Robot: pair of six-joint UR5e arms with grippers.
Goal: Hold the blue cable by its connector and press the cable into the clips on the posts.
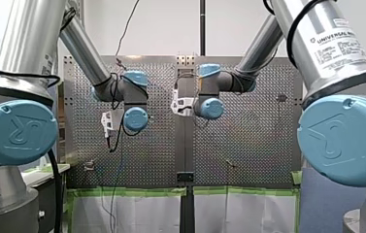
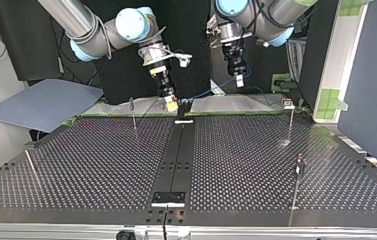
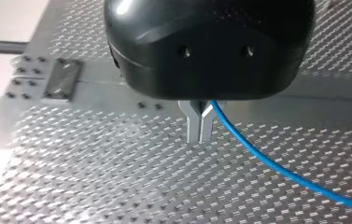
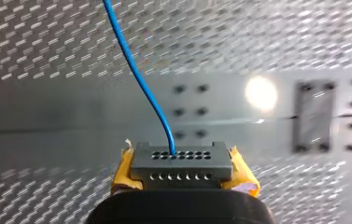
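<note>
My right gripper [image 4: 183,176] is clamping the grey connector [image 4: 178,161] between its yellow pads [image 4: 241,173], and the blue cable [image 4: 136,70] is rising out of one of the connector's holes and curving away ahead of the gripper over the perforated table [image 4: 47,46]. My left gripper [image 3: 200,130] is pressing its metal fingers [image 3: 193,126] together at the tips, gripping the cable, which is coming out of the fork at their root and trailing off beside them.

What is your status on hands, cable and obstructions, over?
Right hand shut on connector. Left hand shut on cable. Cable hangs between hands, in no clip yet. Nothing blocking the posts.
</note>
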